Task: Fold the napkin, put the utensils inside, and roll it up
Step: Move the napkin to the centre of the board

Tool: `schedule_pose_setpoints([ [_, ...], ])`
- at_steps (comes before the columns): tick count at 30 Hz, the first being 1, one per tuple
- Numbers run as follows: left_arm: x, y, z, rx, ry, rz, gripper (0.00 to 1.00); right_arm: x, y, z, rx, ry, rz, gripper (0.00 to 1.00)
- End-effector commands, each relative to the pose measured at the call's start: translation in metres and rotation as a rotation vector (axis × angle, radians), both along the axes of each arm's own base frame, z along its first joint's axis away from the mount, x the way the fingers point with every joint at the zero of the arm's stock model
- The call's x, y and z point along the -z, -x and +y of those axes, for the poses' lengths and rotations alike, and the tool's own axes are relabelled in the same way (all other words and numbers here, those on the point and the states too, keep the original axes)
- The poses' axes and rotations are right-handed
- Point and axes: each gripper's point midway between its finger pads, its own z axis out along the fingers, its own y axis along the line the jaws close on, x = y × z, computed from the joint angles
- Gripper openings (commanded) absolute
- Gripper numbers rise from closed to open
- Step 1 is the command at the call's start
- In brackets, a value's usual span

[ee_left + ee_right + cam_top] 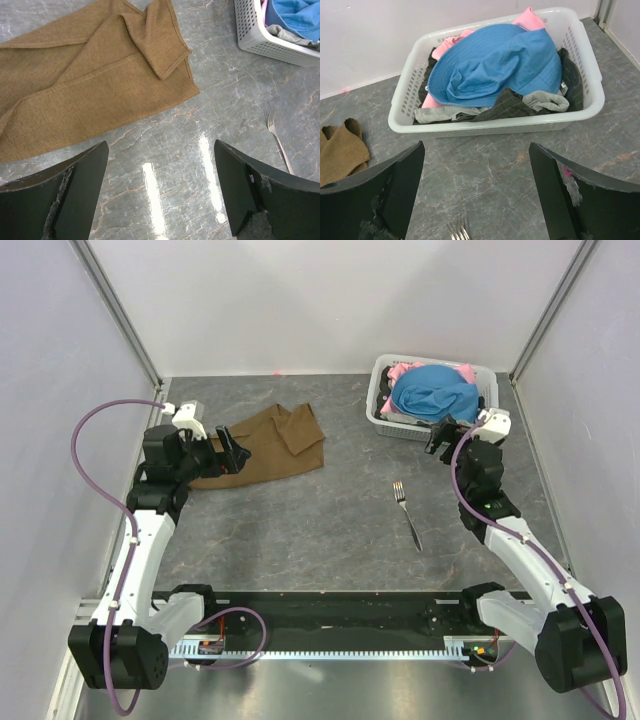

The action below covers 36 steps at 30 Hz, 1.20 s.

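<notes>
The brown napkin (268, 445) lies rumpled on the grey table at the back left, one corner flopped over itself (155, 45). My left gripper (232, 450) hovers at its left end, open and empty; in the left wrist view (160, 165) only bare table shows between the fingers. The silver fork (407, 513) lies right of centre, tines pointing away, also in the left wrist view (278, 141) and its tines in the right wrist view (459, 231). My right gripper (440, 435) is open and empty by the basket's near edge (476, 165).
A white plastic basket (384, 418) at the back right holds a blue hat (495, 62) and pink, grey and dark clothes. White walls close in the table on three sides. The arms' black base rail (330, 620) runs along the near edge.
</notes>
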Motion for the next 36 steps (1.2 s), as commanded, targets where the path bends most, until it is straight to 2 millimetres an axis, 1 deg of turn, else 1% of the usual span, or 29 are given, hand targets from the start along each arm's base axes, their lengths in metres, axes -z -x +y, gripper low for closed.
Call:
schedule_pose_setpoints([
  [1, -0.010, 0.000, 0.001, 0.014, -0.016, -0.021, 0.94, -0.025, -0.007, 0.014, -0.057, 0.012, -0.044, 0.94],
  [6, -0.007, 0.002, 0.001, 0.018, -0.019, -0.012, 0.94, -0.025, -0.013, 0.033, -0.121, 0.066, -0.019, 0.94],
  [8, -0.004, 0.002, 0.002, 0.010, -0.024, -0.003, 0.94, -0.029, -0.015, 0.046, -0.155, 0.099, -0.017, 0.94],
  [9, -0.002, 0.002, 0.004, -0.001, -0.029, 0.002, 0.94, -0.025, -0.017, 0.054, -0.172, 0.114, -0.003, 0.94],
  [11, 0.002, 0.002, 0.007, -0.015, -0.038, 0.018, 0.94, -0.032, -0.019, 0.073, -0.212, 0.130, -0.006, 0.94],
  [12, 0.002, 0.001, 0.010, -0.029, -0.047, 0.020, 0.94, -0.025, -0.023, 0.082, -0.235, 0.146, 0.014, 0.94],
  [13, 0.004, 0.001, 0.011, -0.037, -0.052, 0.026, 0.94, -0.033, -0.024, 0.098, -0.270, 0.141, 0.002, 0.94],
  [14, 0.005, 0.001, 0.013, -0.048, -0.058, 0.028, 0.94, -0.033, -0.026, 0.109, -0.295, 0.139, 0.006, 0.94],
  [15, 0.005, 0.000, 0.016, -0.064, -0.061, 0.029, 0.94, -0.021, -0.031, 0.122, -0.321, 0.144, 0.035, 0.94],
  [16, 0.004, 0.001, 0.016, -0.070, -0.059, 0.026, 0.94, -0.029, -0.032, 0.143, -0.375, 0.140, 0.021, 0.93],
  [17, 0.005, 0.001, 0.017, -0.079, -0.059, 0.031, 0.94, -0.026, -0.035, 0.155, -0.402, 0.145, 0.033, 0.94],
  [18, 0.004, 0.001, 0.017, -0.081, -0.052, 0.031, 0.94, -0.007, -0.042, 0.169, -0.423, 0.162, 0.085, 0.93],
  [19, 0.004, 0.000, 0.016, -0.080, -0.050, 0.032, 0.94, -0.014, -0.044, 0.185, -0.450, 0.157, 0.095, 0.93],
  [20, 0.004, 0.000, 0.016, -0.079, -0.044, 0.035, 0.93, 0.008, -0.051, 0.197, -0.467, 0.172, 0.154, 0.92],
  [21, 0.004, 0.000, 0.015, -0.080, -0.040, 0.038, 0.93, 0.012, -0.051, 0.212, -0.499, 0.178, 0.171, 0.91],
  [22, 0.005, 0.001, 0.015, -0.078, -0.037, 0.041, 0.93, 0.006, -0.055, 0.222, -0.520, 0.185, 0.181, 0.90],
  [23, 0.004, 0.001, 0.014, -0.073, -0.034, 0.040, 0.93, 0.026, -0.058, 0.234, -0.537, 0.204, 0.227, 0.90],
  [24, 0.005, 0.001, 0.014, -0.073, -0.033, 0.043, 0.93, 0.032, -0.058, 0.246, -0.558, 0.211, 0.242, 0.90],
  [25, 0.006, 0.001, 0.014, -0.073, -0.033, 0.045, 0.93, 0.027, -0.063, 0.255, -0.571, 0.211, 0.238, 0.90],
  [26, 0.007, 0.000, 0.015, -0.080, -0.037, 0.048, 0.93, 0.048, -0.067, 0.267, -0.591, 0.219, 0.280, 0.90],
  [27, 0.008, -0.001, 0.015, -0.082, -0.040, 0.052, 0.93, 0.058, -0.067, 0.274, -0.603, 0.227, 0.310, 0.90],
  [28, 0.010, -0.001, 0.016, -0.082, -0.042, 0.059, 0.92, 0.055, -0.073, 0.282, -0.601, 0.207, 0.317, 0.89],
  [29, 0.012, -0.001, 0.017, -0.087, -0.047, 0.068, 0.92, 0.077, -0.077, 0.288, -0.602, 0.211, 0.361, 0.89],
  [30, 0.012, -0.002, 0.017, -0.089, -0.050, 0.069, 0.92, 0.075, -0.083, 0.293, -0.598, 0.196, 0.359, 0.88],
  [31, 0.014, -0.001, 0.018, -0.091, -0.053, 0.073, 0.92, 0.081, -0.086, 0.296, -0.592, 0.184, 0.369, 0.88],
  [32, 0.013, -0.002, 0.019, -0.091, -0.059, 0.071, 0.92, 0.100, -0.090, 0.299, -0.582, 0.181, 0.402, 0.87],
  [34, 0.014, 0.000, 0.016, -0.073, -0.056, 0.072, 0.91, 0.102, -0.099, 0.305, -0.565, 0.167, 0.401, 0.86],
  [35, 0.013, 0.000, 0.014, -0.057, -0.051, 0.071, 0.91, 0.118, -0.102, 0.308, -0.560, 0.169, 0.426, 0.85],
  [36, 0.014, 0.000, 0.013, -0.053, -0.049, 0.074, 0.91, 0.117, -0.108, 0.311, -0.552, 0.163, 0.424, 0.84],
])
